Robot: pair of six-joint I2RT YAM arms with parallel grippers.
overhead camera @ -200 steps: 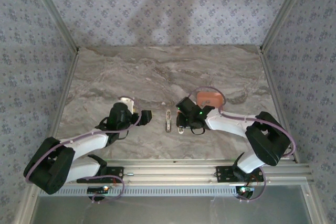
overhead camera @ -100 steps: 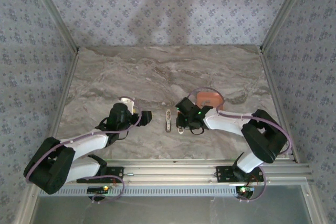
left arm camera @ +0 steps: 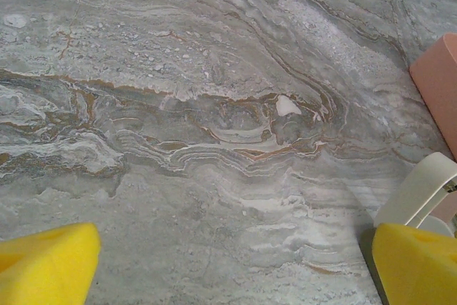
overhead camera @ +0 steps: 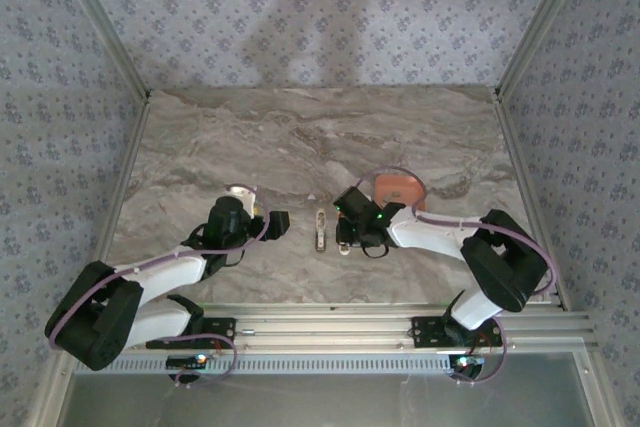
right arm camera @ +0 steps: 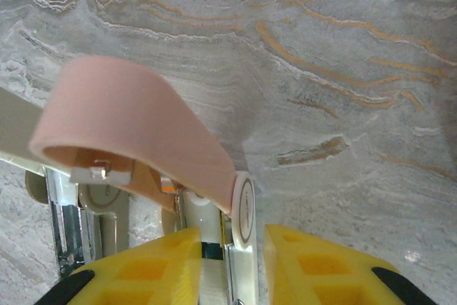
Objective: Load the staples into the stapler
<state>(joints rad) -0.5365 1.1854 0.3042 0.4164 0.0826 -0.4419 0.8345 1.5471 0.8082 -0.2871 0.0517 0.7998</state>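
My right gripper is at the stapler (overhead camera: pixel 320 230), which lies on the marble tabletop (overhead camera: pixel 300 137) with its salmon-pink lid (right arm camera: pixel 136 119) swung up and the metal magazine rail (right arm camera: pixel 68 226) bared. My right gripper (right arm camera: pixel 230 266) is part open over the white rear of the stapler by the hinge. My left gripper (left arm camera: pixel 230 266) hangs to the left of the stapler, jaws spread wide and holding nothing. The staples I cannot make out: the salmon-orange tray (overhead camera: pixel 397 187) sits just behind my right wrist, and any strips in it are too small to tell. My worry is the grip, which will be narrow and close to the hinge, so a push on the rail could pivot the stapler or drop the lid shut. A tiny strip pinched between the wide yellow pads (left arm camera: pixel 43 266) could also slip, and reaching the tray past the right arm risks a knock
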